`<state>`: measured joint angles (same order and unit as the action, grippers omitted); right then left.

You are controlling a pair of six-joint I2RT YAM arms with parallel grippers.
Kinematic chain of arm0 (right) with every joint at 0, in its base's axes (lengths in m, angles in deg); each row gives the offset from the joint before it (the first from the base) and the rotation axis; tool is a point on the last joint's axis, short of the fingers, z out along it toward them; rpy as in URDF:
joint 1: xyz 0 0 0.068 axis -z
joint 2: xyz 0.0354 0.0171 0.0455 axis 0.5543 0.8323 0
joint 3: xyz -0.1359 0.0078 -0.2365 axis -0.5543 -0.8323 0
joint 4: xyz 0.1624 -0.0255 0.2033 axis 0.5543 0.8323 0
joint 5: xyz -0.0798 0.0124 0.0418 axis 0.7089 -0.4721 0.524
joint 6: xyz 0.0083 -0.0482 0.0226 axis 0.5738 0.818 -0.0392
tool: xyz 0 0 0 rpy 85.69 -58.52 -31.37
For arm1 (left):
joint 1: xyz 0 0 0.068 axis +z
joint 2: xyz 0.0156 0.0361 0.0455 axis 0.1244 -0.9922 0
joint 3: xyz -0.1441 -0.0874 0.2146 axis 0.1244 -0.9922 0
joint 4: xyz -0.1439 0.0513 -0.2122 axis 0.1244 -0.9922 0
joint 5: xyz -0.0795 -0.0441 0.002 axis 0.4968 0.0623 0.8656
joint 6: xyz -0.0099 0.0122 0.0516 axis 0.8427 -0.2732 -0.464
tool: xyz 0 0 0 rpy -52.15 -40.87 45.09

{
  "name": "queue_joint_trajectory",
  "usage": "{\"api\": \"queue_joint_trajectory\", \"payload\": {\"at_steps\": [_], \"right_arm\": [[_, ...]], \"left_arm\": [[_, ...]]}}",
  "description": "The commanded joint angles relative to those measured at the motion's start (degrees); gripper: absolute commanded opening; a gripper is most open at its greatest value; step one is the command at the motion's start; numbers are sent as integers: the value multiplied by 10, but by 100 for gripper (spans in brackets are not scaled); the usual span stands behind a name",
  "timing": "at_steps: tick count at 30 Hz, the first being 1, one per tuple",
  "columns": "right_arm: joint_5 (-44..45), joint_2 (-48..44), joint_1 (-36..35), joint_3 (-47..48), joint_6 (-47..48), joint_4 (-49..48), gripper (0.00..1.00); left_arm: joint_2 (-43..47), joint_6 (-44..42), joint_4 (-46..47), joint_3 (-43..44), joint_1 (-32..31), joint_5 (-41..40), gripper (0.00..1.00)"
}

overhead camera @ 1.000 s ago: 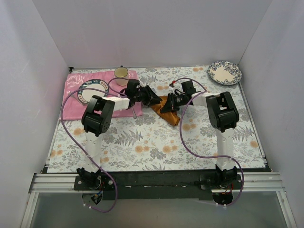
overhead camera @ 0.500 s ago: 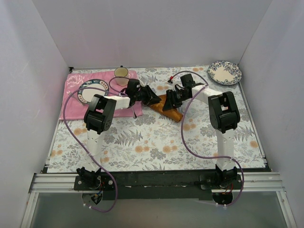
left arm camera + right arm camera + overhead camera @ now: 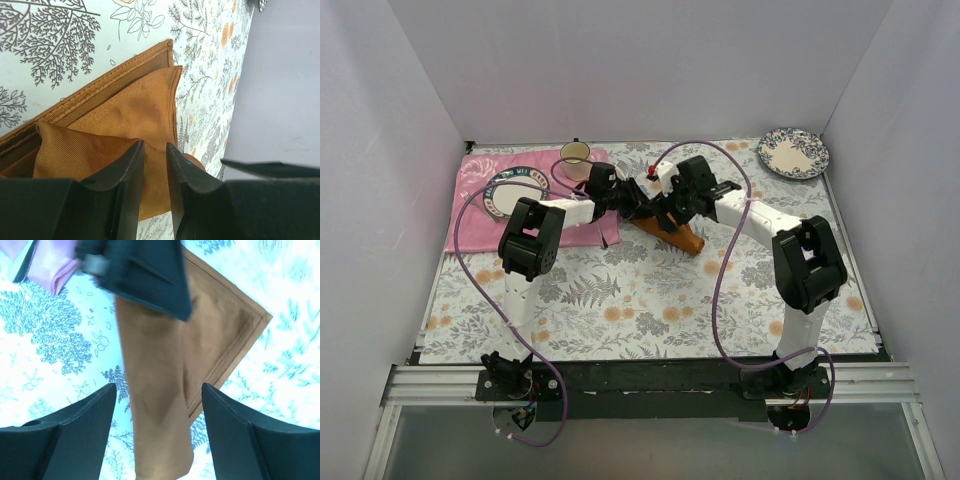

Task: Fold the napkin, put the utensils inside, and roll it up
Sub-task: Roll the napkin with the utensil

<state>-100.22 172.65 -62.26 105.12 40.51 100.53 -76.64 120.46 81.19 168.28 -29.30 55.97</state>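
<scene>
The rust-orange napkin lies partly folded and rolled on the floral tablecloth at mid-table. In the left wrist view its hemmed layers spread out beyond the fingers. My left gripper sits at the napkin's left end, jaws nearly together with cloth filling the narrow gap. My right gripper hovers open just beside it, its wide fingers straddling the rolled strip of napkin without touching. The utensils are hidden.
A pink placemat at the back left carries a blue-rimmed plate, and a cup stands by its far edge. A patterned plate sits in the back right corner. White walls close three sides.
My right gripper let go of the napkin, opened wide and rose, turning its wrist. The napkin's right end dropped to the cloth. The left gripper stayed put.
</scene>
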Motion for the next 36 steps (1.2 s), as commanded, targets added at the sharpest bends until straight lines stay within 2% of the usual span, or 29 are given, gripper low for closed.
{"api": "queue_joint_trajectory", "payload": {"at_steps": [1,8,15,20,23,24,28,29,36], "right_arm": [[95,-31,-58,-50,80,-67,77],[189,-36,-110,-131,143,-173,77],[353,-6,-149,-179,225,-268,72],[378,10,-149,-192,249,-306,68],[381,19,-149,-195,256,-323,60],[385,22,-148,-194,256,-327,51],[384,32,-149,-190,255,-333,39],[379,30,-149,-189,251,-333,31],[343,13,-149,-188,215,-301,11]], "left_arm": [[-20,-25,-67,22,9,-20,24],[-44,-28,-115,57,10,-3,24],[-58,-41,-145,83,11,7,24],[-74,-43,-157,98,14,18,24],[-82,-43,-164,108,16,28,23],[-85,-44,-168,112,17,30,23],[-88,-49,-182,139,18,41,23],[-89,-50,-193,147,19,43,23],[-100,-53,-246,248,37,35,31]]}}
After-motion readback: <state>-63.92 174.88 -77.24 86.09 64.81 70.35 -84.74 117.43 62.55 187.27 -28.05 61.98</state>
